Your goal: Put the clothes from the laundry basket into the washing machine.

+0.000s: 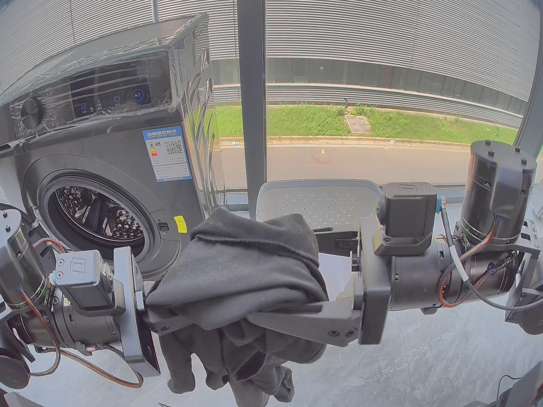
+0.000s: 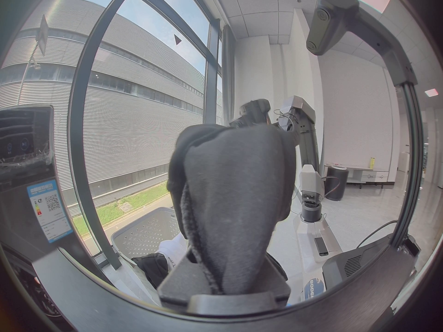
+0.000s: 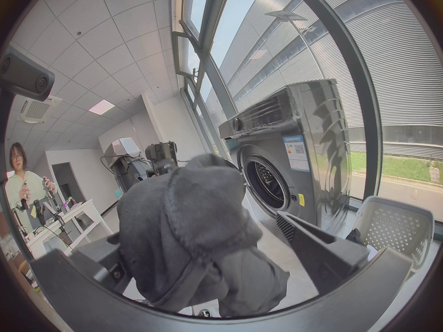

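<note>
Grey clothes (image 1: pixel 237 267) up in the air, hung between the two arms, in front of the laundry basket (image 1: pixel 322 202) and to the right of the washing machine (image 1: pixel 113 142). Not in the machine and not in the basket. Dark, soft and thick, bunched into a lump on top, with loose ends dangling down toward the floor (image 1: pixel 441 363). Left gripper (image 1: pixel 169 319) at the left side of the lump, jaws pressed together on a fold of the cloth, fingertips buried in it. Right gripper (image 1: pixel 300 275) at the right side, jaws spread wide. Lower finger (image 1: pixel 305 319) of that gripper under the lump, touching it, with the cloth draped over it; upper finger (image 1: pixel 336 239) bare, just beside the top of the lump. Washing machine grey, wrapped in clear film on top, with a blue and white sticker (image 1: pixel 167 154) on its front. Round hole (image 1: pixel 99 213) in the front, with a shiny drum inside. Laundry basket pale, full of little holes, down on the floor by the big window (image 1: pixel 367 57), just to the right of the machine. Inside the basket, a white cloth (image 2: pixel 175 250) and a black cloth (image 2: pixel 152 266), side by side. Outside the window, grass, a road and a long grey building.
</note>
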### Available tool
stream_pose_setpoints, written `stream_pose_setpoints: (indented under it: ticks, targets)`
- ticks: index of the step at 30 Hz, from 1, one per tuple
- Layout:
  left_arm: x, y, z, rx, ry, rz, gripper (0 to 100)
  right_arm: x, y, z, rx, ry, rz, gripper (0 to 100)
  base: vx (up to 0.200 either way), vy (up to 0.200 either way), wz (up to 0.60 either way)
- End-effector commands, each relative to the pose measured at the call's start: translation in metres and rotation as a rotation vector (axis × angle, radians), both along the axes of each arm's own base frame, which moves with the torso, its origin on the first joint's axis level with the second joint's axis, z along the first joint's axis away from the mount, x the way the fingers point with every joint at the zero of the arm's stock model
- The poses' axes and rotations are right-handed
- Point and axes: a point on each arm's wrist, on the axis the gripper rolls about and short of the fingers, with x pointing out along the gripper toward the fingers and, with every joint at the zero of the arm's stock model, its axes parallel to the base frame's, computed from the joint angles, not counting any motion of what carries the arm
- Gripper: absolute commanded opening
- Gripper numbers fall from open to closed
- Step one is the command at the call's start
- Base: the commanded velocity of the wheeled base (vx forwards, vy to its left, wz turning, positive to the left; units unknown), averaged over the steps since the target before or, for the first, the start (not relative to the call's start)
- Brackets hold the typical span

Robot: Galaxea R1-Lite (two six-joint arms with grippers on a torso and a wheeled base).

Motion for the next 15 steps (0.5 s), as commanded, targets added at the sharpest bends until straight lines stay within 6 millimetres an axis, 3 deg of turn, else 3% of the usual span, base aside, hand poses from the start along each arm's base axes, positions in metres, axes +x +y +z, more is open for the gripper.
stream_pose_setpoints:
  ticks: [1, 10, 15]
  targets:
    - [0.005, 0.004, 0.006, -0.013, -0.017, 0.037, 0, -0.005, -0.021, -0.002, -0.003, 0.003, -0.036, 100, 0.000, 0.000, 0.00]
    - [0.010, 0.009, 0.010, -0.021, -0.027, 0.072, 0, 0.003, -0.045, -0.002, -0.002, 0.001, -0.120, 100, 0.000, 0.000, 0.00]
    - [0.013, 0.008, 0.016, -0.034, -0.042, 0.075, 0, 0.002, -0.040, -0.024, -0.068, 0.036, -0.087, 100, 0.000, 0.000, 0.00]
